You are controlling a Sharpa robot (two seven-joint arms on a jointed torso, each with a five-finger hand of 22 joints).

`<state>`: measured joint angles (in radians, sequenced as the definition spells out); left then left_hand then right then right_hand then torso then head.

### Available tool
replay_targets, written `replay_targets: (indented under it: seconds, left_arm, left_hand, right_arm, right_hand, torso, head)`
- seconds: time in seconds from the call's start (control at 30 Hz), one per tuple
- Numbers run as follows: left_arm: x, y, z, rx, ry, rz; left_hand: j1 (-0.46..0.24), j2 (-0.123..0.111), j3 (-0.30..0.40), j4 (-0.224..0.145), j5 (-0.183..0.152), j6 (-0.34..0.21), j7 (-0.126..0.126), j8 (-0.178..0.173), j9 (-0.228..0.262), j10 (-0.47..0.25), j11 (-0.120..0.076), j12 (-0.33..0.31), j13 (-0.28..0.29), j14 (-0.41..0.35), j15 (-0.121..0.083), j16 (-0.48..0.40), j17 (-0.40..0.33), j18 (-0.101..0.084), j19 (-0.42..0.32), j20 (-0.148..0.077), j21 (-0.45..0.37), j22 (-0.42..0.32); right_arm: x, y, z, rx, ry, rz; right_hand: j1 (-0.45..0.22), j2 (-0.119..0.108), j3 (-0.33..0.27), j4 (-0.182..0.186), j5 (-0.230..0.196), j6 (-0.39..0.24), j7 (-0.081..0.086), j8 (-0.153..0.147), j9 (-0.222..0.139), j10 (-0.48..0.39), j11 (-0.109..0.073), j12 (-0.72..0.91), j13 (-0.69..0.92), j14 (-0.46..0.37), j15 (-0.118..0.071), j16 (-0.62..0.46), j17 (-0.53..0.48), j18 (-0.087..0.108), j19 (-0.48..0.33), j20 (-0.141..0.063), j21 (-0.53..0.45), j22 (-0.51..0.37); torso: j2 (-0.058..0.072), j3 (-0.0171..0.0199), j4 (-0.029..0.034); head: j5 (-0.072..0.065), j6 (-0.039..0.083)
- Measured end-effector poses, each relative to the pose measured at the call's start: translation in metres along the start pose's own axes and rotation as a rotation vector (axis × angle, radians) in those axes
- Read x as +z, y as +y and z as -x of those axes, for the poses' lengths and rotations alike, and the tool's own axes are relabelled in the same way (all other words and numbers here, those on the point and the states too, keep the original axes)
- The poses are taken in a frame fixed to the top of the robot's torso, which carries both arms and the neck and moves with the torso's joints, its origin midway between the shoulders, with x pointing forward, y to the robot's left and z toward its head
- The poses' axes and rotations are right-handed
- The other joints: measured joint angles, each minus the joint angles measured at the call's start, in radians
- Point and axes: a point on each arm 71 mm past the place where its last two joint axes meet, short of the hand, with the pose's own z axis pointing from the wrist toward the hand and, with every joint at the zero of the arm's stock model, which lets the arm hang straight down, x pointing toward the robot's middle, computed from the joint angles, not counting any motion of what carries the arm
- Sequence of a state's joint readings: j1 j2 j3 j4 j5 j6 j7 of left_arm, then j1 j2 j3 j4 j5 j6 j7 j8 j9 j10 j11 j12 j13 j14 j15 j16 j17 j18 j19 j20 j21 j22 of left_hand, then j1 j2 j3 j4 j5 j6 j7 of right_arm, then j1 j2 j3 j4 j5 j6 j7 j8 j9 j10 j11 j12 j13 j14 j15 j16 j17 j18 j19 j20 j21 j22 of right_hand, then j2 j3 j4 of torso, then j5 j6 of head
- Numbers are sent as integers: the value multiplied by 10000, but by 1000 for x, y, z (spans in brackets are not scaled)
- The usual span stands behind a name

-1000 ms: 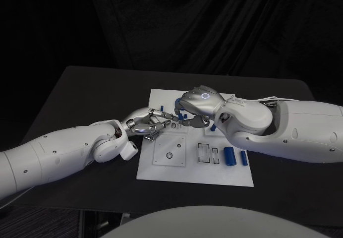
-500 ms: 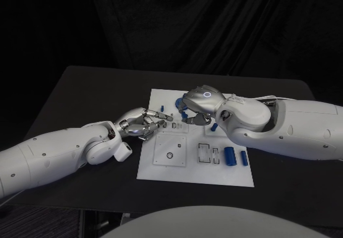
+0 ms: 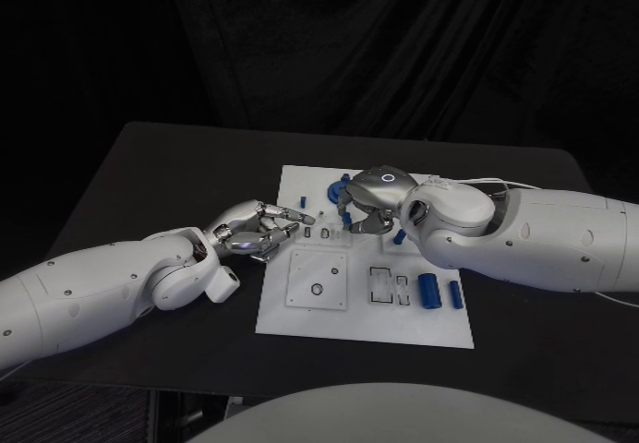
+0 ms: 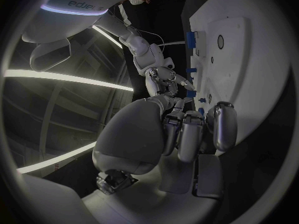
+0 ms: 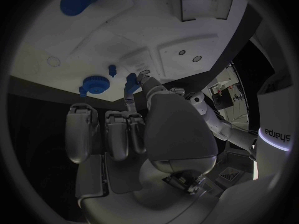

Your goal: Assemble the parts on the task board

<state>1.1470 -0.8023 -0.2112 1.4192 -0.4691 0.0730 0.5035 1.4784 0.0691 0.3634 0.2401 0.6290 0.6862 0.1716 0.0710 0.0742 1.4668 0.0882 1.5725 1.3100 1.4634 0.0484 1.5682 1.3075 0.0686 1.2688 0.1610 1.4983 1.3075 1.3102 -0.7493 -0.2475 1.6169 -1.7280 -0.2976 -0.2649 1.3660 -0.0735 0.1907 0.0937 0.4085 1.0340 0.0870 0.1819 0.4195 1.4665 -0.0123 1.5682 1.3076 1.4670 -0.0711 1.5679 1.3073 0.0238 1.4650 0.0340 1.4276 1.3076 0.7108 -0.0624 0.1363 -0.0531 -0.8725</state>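
Both hands at the far half of the task board [image 3: 300, 318], right hand pinching a blue peg.

Head view: the left hand [image 3: 256, 228] hovers at the board's left edge, fingers spread, holding nothing; the right hand [image 3: 369, 205] shows a blue peg at its fingertips. Two blue cylinders [image 3: 428, 289] lie near the board's right edge. Left wrist view: the left hand's fingers [image 4: 225, 125] are empty. Right wrist view: the right hand's thumb and a finger pinch a small blue peg [image 5: 130, 80] beside a blue gear [image 5: 94, 83] on the board.
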Motion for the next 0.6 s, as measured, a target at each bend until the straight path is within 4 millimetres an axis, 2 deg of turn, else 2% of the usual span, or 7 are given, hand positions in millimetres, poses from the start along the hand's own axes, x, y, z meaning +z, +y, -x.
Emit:
replay_targets:
  seconds: [0.17,0.6]
  left_arm:
    - [0,0,0,15,-26,-11]
    - [0,0,0,26,-55,-11]
  left_hand:
    - [0,0,0,0,0,0,0,0,0,0,0,0,2,0,0,0,-1,0,0,0,0,0]
    - [0,0,0,0,0,76,32,0,16,0,0,0,7,0,0,0,-1,0,-19,21,0,-1]
  right_arm:
    - [1,1,-9,204,249,-5]
    - [4,3,-18,325,430,69]
  right_hand:
    - [-16,15,-1,0,-39,0,0,0,0,0,0,0,0,0,0,0,0,-1,37,37,-45,0]
    - [-26,27,39,-41,-77,-2,-1,0,0,0,0,0,-1,0,0,0,0,-1,37,37,-105,-1]
  torso:
    - [-4,-5,-9]
    - [-13,0,-30]
  head:
    - [65,0]
    - [94,0]
